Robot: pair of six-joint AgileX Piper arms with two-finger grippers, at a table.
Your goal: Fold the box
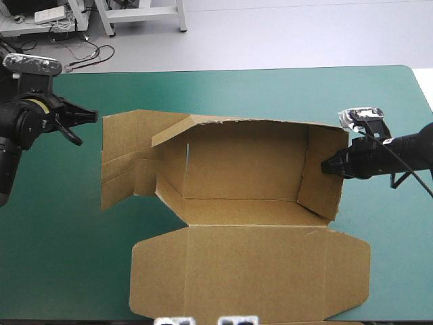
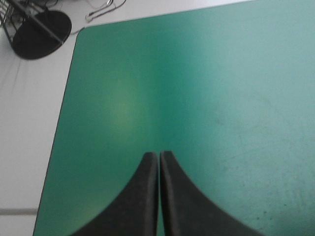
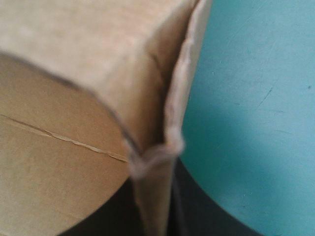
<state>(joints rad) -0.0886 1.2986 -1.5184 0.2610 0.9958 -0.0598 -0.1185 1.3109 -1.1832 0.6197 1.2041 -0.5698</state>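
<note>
The brown box (image 1: 243, 169) lies in the middle of the teal-green cover with its back wall and right end wall raised. Its lid (image 1: 250, 271) lies flat toward the table's front edge. At the left end, a side flap (image 1: 122, 159) is spread flat while a narrower one (image 1: 170, 172) stands up. My right gripper (image 1: 325, 164) is shut on the right end wall; in the right wrist view the wall's edge (image 3: 170, 123) runs between the black fingers of that gripper (image 3: 157, 169). My left gripper (image 1: 95, 116) hangs shut beyond the box's left end, touching nothing. The left wrist view shows my left gripper (image 2: 158, 156) over bare cover.
The lid's front edge reaches close to the table's front edge (image 1: 284, 321). The table's rounded corner (image 2: 78, 30) and its side edge (image 2: 54, 147) lie ahead of and beside my left gripper, with pale floor beyond them.
</note>
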